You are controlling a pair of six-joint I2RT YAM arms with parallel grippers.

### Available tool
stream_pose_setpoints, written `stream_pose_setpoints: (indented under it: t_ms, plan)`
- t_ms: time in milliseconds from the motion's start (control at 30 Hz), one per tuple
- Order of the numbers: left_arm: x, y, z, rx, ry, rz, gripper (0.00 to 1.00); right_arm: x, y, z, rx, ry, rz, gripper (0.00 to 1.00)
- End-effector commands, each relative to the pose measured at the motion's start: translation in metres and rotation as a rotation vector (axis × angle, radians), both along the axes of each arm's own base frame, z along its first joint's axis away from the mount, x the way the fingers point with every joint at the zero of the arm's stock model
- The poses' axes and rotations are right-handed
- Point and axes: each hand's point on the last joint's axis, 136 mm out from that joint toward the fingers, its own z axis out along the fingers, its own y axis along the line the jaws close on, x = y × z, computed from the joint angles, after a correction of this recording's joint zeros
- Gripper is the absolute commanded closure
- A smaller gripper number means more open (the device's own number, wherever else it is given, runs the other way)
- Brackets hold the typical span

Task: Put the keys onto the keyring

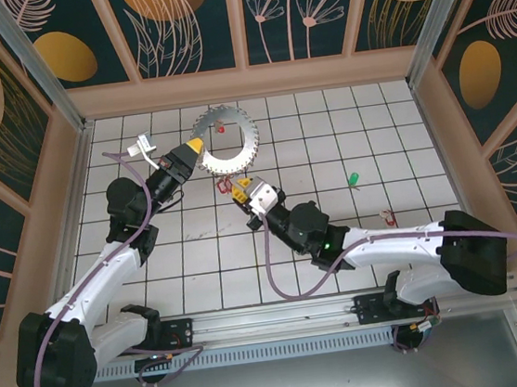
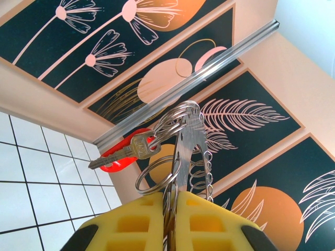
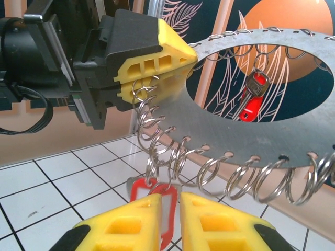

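Steel keyring (image 3: pixel 293 130) clamped in left pincer (image 2: pixel 170 212), red-tagged key (image 3: pixel 140 187) hanging beside empty right pincer (image 3: pixel 171 214) at a rim loop (image 3: pixel 152 164); next we likely thread another on.

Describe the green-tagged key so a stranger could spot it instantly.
On the white tiled floor, look right of the big toothed keyring that the left end effector holds by its rim. Past the right end effector, which is empty beside a red-tagged key, the green-tagged key lies alone on the tiles. Its tag is green; every other tag in sight is red.
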Motion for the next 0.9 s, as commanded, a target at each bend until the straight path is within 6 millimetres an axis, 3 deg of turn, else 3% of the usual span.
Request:
stream_pose_setpoints:
  t_ms: [0,200,400,867]
  plan:
    - [-0.007,0.003,0.025,-0.04,-0.084,0.005,1.0,-0.005,-0.004,0.008,0.037,0.006,0.003,0.83]
    - [-0.007,0.003,0.025,-0.041,-0.083,0.006,1.0,-0.007,0.007,0.023,0.039,-0.049,0.033,0.83]
    - [-0.006,0.003,0.024,-0.042,-0.076,0.004,1.0,0.005,0.006,0.03,0.058,-0.083,-0.029,0.81]
    - [-0.008,0.003,0.023,-0.043,-0.075,0.002,1.0,0.023,0.0,0.026,0.018,-0.099,-0.132,0.75]
